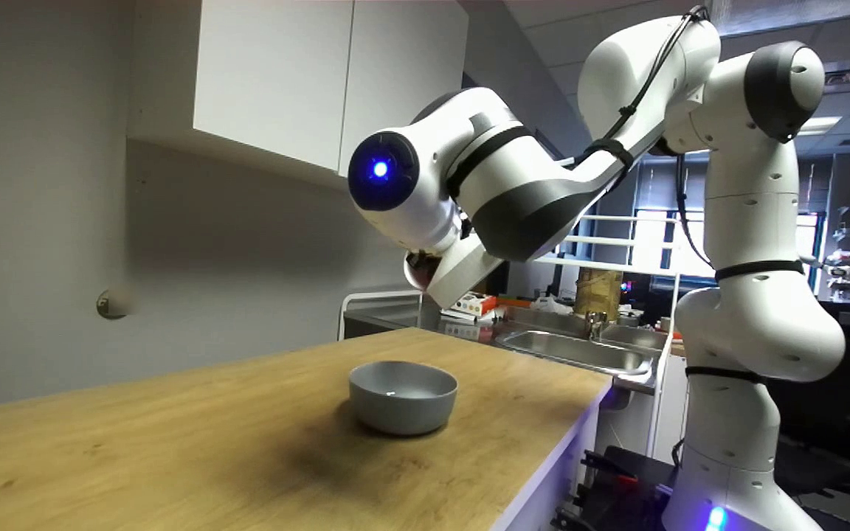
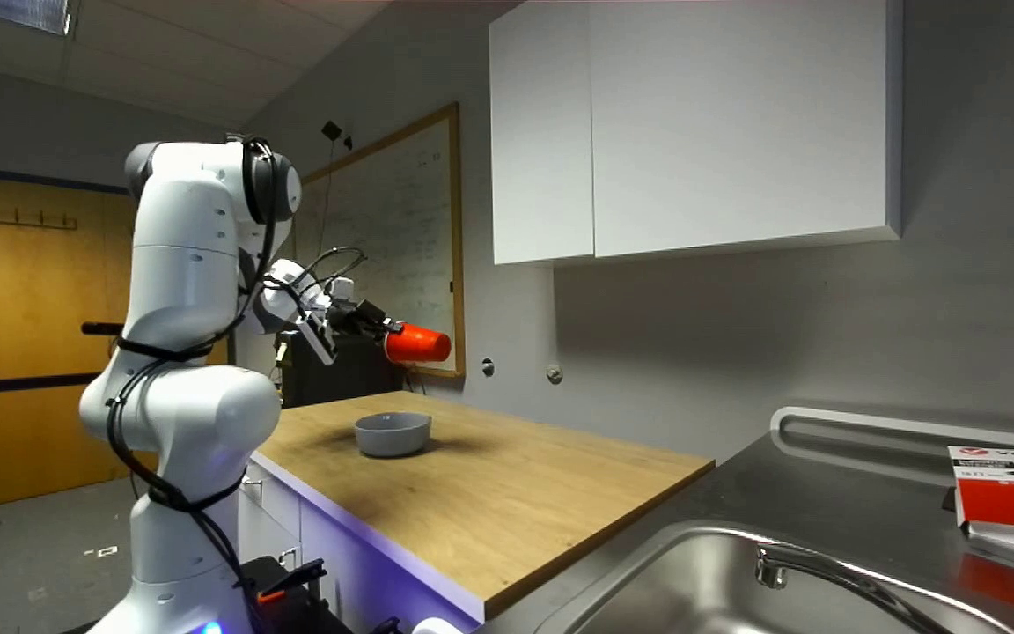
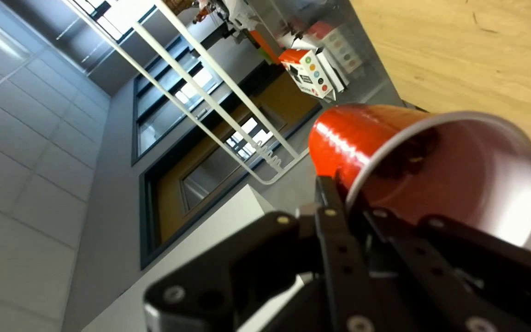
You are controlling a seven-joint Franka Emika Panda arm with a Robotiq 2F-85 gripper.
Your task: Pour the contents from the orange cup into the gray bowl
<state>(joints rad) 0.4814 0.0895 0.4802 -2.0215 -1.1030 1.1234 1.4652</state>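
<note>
The orange cup [image 2: 419, 344] is held well above the gray bowl [image 2: 393, 438] and lies nearly on its side. In the wrist view, the cup [image 3: 346, 138] shows its pale rim and open mouth, with dark contents inside. My gripper [image 3: 345, 203] is shut on the cup's wall at the rim. The gripper also shows in an exterior view [image 2: 391, 329], at the cup's mouth end. In an exterior view, most of the cup [image 1: 425, 268] is hidden by the arm. The bowl [image 1: 403, 411] stands upright on the wooden counter; I cannot tell whether it holds anything.
The wooden counter [image 1: 174, 442] bears the bowl. White wall cabinets [image 1: 270, 81] hang over the counter, close to the arm. A steel sink [image 2: 701, 581] lies beyond the counter's end. Boxes [image 3: 307, 71] stand near the sink, and a white rack [image 3: 210, 106] is beside it.
</note>
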